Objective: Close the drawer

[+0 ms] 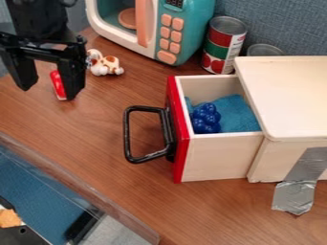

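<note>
The toy dog (105,64) and a red object (58,86) are seen near the gripper (49,90), whose fingers are held apart at upper left. Cans (223,45) are placed behind the pulled-out drawer (216,157), in which blue grapes (205,118) are laid against a teal cloth (237,112).

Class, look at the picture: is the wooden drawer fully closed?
No, the drawer sticks out of its box, with the blue cloth inside exposed.
</note>
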Motion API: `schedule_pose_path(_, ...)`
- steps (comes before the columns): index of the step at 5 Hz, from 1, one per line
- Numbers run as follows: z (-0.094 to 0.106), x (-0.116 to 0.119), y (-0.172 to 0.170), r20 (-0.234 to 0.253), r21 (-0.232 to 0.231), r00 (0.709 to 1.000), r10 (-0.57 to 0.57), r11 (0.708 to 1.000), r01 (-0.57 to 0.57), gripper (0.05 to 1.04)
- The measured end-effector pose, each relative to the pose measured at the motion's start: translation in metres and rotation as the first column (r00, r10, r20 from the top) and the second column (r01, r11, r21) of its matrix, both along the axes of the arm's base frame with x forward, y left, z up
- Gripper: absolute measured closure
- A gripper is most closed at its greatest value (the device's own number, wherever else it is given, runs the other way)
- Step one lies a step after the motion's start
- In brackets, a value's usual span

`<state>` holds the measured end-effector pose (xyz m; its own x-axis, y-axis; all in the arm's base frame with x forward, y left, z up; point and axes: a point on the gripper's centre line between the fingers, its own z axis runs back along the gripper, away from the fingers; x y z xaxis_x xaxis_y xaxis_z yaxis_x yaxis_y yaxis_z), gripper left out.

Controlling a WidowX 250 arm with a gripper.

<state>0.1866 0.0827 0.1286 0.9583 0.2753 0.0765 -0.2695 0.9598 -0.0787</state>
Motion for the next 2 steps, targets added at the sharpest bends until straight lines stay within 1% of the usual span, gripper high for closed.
schedule_pose_path(1, -0.004, -0.001, -0.001, -0.016, -0.008, 1.0, -0.014, 1.0, 0.014, 0.083)
schedule_pose_path(2, -0.021, 0.0, 0.009, -0.04, -0.026, 0.982, -0.186, 0.982, 0.185, 0.083)
